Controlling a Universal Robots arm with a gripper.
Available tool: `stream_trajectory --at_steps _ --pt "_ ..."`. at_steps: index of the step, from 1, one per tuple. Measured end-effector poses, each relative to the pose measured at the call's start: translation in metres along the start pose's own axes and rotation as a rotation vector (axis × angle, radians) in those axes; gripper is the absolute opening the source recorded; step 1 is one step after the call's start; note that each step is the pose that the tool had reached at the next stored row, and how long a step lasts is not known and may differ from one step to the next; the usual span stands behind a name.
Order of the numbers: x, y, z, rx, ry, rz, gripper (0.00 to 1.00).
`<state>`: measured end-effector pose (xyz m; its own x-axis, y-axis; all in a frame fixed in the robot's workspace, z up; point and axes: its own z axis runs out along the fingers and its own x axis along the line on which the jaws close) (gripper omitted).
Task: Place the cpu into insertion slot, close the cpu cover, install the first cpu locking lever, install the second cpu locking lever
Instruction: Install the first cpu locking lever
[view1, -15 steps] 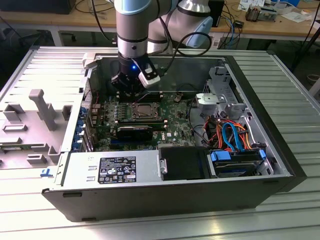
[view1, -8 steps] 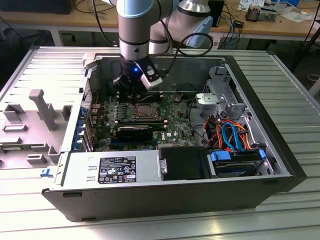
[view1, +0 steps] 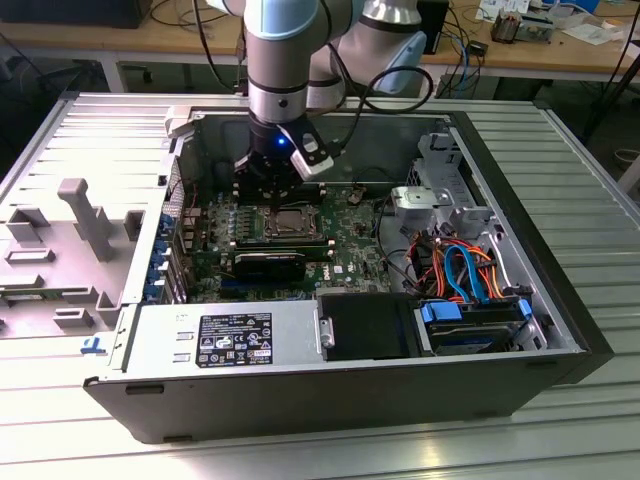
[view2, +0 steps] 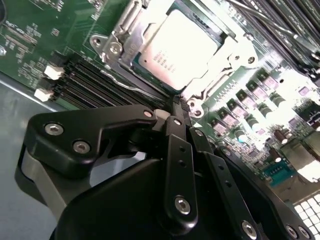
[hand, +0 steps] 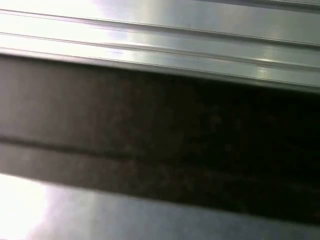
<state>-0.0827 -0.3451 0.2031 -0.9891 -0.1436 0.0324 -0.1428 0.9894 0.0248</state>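
Exterior view: open computer case (view1: 560, 330) on ribbed metal desk (view1: 600, 180), wooden benches behind. Silver cpu (view2: 177, 47) seated in insertion slot (view2: 122, 37); fingers (view2: 176, 111) pinched together, empty.

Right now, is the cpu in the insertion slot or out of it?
In. In the second wrist view the cpu lies flat inside the insertion slot, the cpu cover framing it.

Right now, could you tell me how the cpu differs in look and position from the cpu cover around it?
The cpu is a solid, dull silver-grey square; the cpu cover is a thin, shiny metal frame with a large opening. The cpu lies in the middle of the insertion slot, while the cpu cover lies down around its edges. Both are metal, flat and square on the green motherboard.
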Motion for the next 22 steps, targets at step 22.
stream_trajectory --at_steps 22 --pt "-0.0347 -0.0051 0.0018 -0.0019 0.0002 -0.031 0.11"
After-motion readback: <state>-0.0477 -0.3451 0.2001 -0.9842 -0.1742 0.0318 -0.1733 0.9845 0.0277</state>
